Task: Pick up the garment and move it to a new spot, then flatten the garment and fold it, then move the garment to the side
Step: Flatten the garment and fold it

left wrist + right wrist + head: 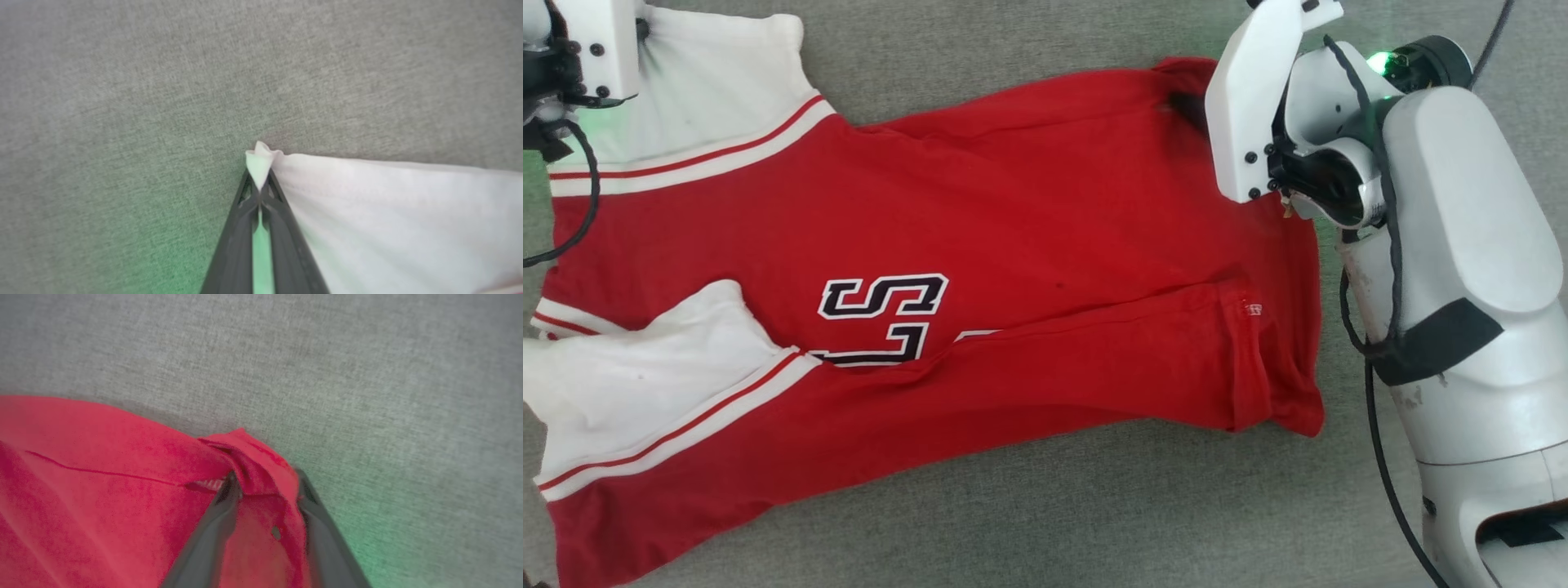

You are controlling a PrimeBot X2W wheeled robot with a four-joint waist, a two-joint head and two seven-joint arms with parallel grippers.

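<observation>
Garment (1013,204): lies spread on the grey cloth surface (1045,523), long axis running left to right. White sleeves are at the left end, the red hem at the right. The near long edge is folded over the body and part-covers the lettering.

Left tool (259,185): closed, pinching the corner of the far-left sleeve (388,212). A small tuft of white cloth stands up past the fingertips. The rest of the sleeve trails to the right in the wrist view, resting on the surface.

Right tool (265,477): jaws apart, set astride the far-right hem corner (253,457). A bunched red fold sits between the fingers, touching both. It is judged not yet clamped; a firm hold cannot be confirmed.

Governing relation: each tool sits at one end of the far long edge, left on the sleeve end and right on the hem end. The body of the garment lies to the near side of both tools.

Assessment: any lift or fold would carry that far edge across the long axis towards the near side. The right tool needs to close first, otherwise the hem end is likely to drop and skew the cloth.
</observation>
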